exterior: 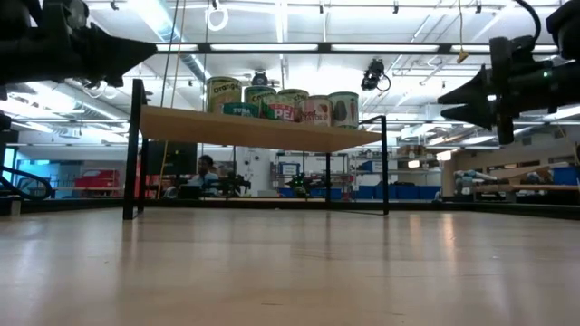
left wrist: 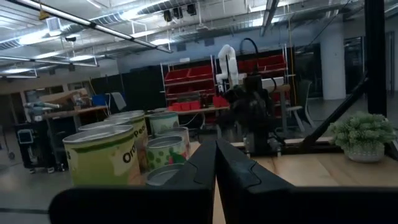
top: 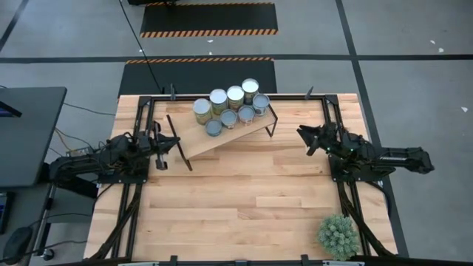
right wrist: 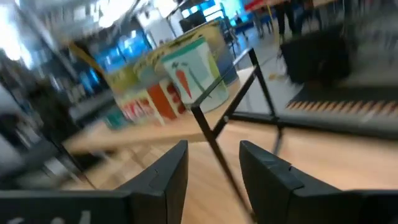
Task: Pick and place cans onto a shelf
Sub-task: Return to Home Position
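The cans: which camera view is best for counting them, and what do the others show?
The high view: all eight cans show as separate round tops in two rows on the shelf. The low view shows them side-on, overlapping. Both wrist views catch only some, partly hiding each other.

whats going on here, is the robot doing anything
Neither arm holds anything. All eight cans stand in two rows on the tilted wooden shelf at the far side of the table. The left gripper hangs by the shelf's left end, shut and empty; the right gripper hangs off its right end, partly open and empty. The stacking looks done.
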Robot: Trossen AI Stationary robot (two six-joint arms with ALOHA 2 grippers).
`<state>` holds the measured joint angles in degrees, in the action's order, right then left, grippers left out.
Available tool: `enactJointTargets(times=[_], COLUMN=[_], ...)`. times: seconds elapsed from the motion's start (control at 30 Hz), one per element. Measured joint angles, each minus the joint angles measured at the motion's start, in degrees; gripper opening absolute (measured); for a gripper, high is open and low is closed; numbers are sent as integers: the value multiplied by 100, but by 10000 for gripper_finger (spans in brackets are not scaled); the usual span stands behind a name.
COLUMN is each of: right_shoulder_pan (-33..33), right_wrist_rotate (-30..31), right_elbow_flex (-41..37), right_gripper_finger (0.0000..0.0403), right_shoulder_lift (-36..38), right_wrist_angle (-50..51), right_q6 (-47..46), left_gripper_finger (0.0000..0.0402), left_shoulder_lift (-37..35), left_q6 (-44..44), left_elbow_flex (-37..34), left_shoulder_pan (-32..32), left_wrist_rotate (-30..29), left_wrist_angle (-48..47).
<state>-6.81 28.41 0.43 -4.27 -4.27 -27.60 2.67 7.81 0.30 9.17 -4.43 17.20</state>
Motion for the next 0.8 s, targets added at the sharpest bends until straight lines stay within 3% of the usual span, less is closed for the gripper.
enactJointTargets(times=[0.37, 0.8], right_shoulder_pan=[0, 0], right_wrist_rotate=[-43, -45], right_elbow_flex=[0, 0], right_gripper_finger=[151, 151], right_shoulder_lift=[-178, -173], right_wrist_angle=[2, 2], right_q6=[4019, 4092], left_gripper_finger=[18, 18], left_shoulder_lift=[1, -4], left_q6=[-8, -12], left_elbow_flex=[2, 3], left_shoulder_pan=[0, 0], left_wrist_rotate=[0, 0], left_wrist_angle=[38, 45])
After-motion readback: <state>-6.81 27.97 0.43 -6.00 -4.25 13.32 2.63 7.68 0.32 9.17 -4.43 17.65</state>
